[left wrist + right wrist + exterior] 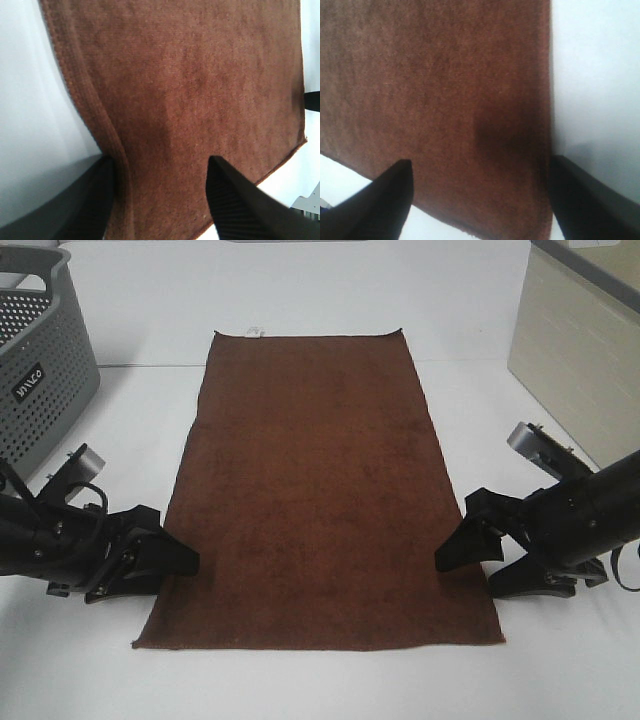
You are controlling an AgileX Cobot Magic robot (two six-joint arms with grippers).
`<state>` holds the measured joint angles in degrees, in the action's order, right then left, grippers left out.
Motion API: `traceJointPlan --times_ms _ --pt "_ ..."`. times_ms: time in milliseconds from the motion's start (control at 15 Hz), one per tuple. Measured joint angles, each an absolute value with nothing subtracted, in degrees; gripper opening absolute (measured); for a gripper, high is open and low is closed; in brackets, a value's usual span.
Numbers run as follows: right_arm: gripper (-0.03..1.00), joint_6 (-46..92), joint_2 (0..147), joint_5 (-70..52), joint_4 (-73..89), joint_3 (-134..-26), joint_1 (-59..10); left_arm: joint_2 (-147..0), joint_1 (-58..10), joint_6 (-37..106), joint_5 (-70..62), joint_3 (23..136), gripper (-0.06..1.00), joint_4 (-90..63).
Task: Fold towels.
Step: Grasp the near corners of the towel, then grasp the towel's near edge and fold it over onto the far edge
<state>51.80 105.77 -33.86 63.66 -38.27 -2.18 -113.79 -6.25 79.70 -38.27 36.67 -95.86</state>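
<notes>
The dark reddish-brown towel (320, 490) lies flat and spread out lengthwise on the white table, its small white tag (253, 333) at the far short edge. My left gripper (175, 548) is open and low at the towel's left long edge near the front corner. In the left wrist view (160, 162) its fingers (97, 200) straddle the hem of the towel (200, 90). My right gripper (465, 570) is open at the right long edge near the front. In the right wrist view (480, 167) its fingers (390, 200) straddle the edge of the towel (445, 90).
A grey perforated basket (40, 360) stands at the far left. A beige cabinet (580, 350) stands at the far right. White table (320, 685) surrounds the towel on all sides.
</notes>
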Motion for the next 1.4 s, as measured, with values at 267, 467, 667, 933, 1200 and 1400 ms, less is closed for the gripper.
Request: traceJointPlan --times_ms 267,467,667,933,1200,1400 --pt "0.57 51.62 107.77 -33.17 64.4 -40.11 -7.85 -114.02 -6.3 79.7 -36.44 36.67 0.35 -96.31" --pt "0.26 48.59 108.4 -29.74 64.23 -40.16 -8.08 -114.48 -6.3 79.7 -34.89 36.67 0.03 -95.86" --pt "0.0 48.01 108.46 -28.65 63.66 -40.16 -8.08 -114.48 -6.3 79.7 -35.07 36.67 0.0 -95.17" --pt "0.0 41.88 104.97 -29.22 59.99 -40.11 -8.08 -110.64 -6.3 74.48 -34.66 36.61 0.0 -86.86" --pt "0.0 36.5 98.84 -31.68 56.84 -36.5 -8.08 -105.08 -6.3 65.49 -34.38 35.47 0.0 -76.83" --pt "0.0 36.38 95.11 -32.54 56.72 -30.83 -8.08 -102.44 -6.3 64.29 -34.32 30.02 0.0 -75.63"
